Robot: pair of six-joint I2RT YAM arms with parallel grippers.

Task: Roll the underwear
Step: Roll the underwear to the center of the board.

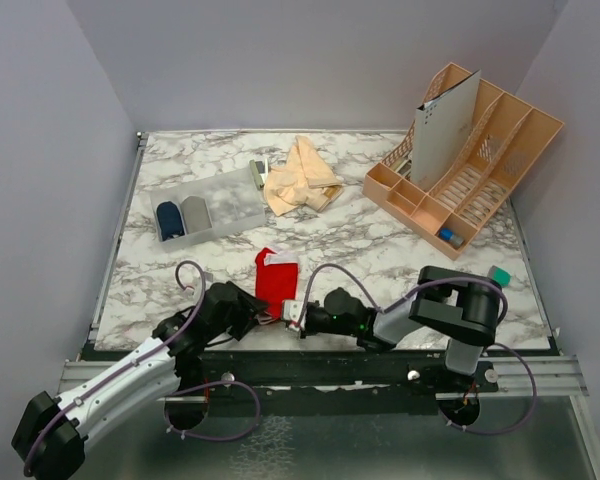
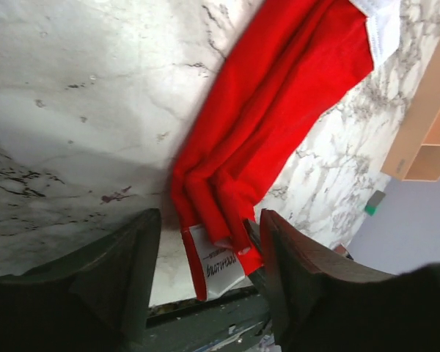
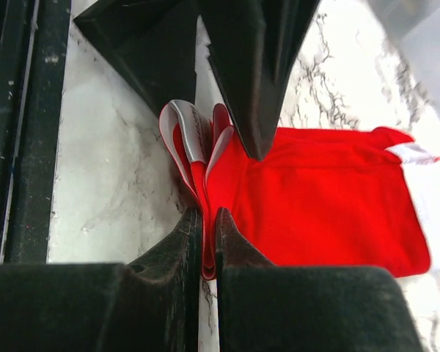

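At the marble table (image 1: 400,265) edge, our right gripper (image 3: 208,224) pinches the red underwear (image 1: 276,282) by its grey-white trim. Our left gripper (image 2: 209,224) stands spread astride that same end.

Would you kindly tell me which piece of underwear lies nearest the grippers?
The red underwear, flat in front and pinched by the right gripper; the peach-beige pile lies far behind it.

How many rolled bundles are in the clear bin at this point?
2: a dark blue one at the left end of the bin, a grey one right beside it. The red underwear, pinched by the right hand, lies unrolled outside. The bin's cloudy walls may hide more.
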